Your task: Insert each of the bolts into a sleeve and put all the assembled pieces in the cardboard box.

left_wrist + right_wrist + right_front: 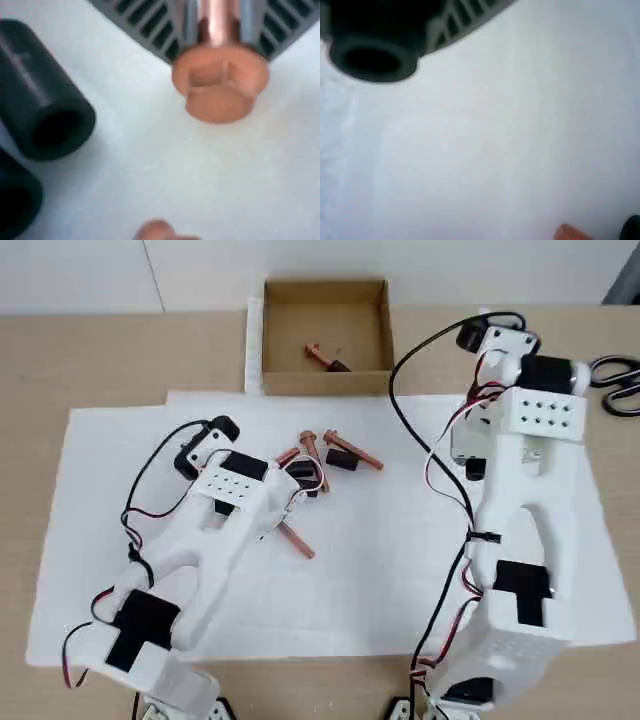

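Observation:
My left gripper (217, 22) is shut on a copper bolt (220, 82), whose hexagonal head sticks out just above the white sheet. Two black sleeves (45, 110) lie open-ended beside it. In the high view this gripper (300, 480) sits low at the middle of the sheet among loose bolts (308, 445) and sleeves. My right gripper (375, 25) is shut on a black sleeve (372, 52), over the right side of the sheet (472, 468). One assembled piece (325, 357) lies in the cardboard box (265, 335).
A white sheet (400, 570) covers most of the wooden table. Another bolt (296, 539) lies next to the left arm. Scissors (620, 385) rest at the far right edge. Cables loop around both arms.

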You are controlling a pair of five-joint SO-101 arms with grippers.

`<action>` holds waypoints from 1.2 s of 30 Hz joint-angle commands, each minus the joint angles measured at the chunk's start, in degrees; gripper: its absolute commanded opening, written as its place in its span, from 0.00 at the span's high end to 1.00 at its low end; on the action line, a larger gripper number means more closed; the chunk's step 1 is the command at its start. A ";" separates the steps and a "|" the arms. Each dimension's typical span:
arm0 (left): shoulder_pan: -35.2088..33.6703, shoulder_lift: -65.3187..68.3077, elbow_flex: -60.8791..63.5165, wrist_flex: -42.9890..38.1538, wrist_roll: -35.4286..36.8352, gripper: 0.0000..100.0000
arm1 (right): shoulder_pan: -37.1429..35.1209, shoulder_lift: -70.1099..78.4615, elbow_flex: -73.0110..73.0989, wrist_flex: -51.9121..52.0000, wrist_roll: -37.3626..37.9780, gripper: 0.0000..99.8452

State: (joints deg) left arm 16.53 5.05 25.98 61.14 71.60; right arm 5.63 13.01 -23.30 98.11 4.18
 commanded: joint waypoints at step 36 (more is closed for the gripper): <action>-8.79 -0.88 -35.65 32.79 -64.44 0.99 | -7.87 -21.41 -3.16 0.84 0.70 1.00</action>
State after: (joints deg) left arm 7.91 5.14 -4.18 91.56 7.25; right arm 0.44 1.23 -23.30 98.11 4.18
